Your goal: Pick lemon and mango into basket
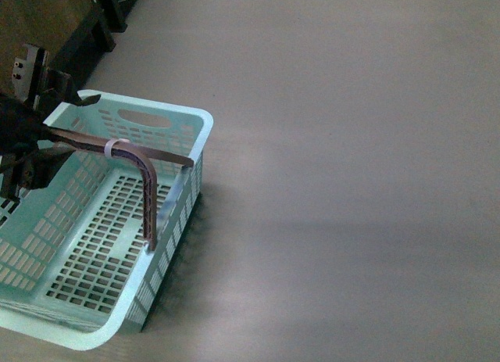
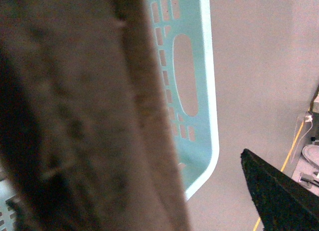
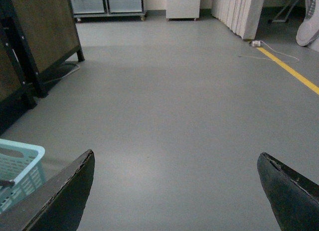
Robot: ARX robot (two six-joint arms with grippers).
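**Teal basket upright on the floor, handle swung up**

The basket is light teal plastic with slotted walls and a slotted floor. It stands upright on the grey floor, low and to the left in the front view, which cuts it off at the left edge. Its far end wall has an oval grip hole. The brown ribbed handle is raised off the rim. It rises from the right long wall, bends, and crosses over the open top towards the left. A white zip tie circles it near the bend. In the left wrist view the handle is a close brown blur before the end wall. A corner of the basket shows in the right wrist view.
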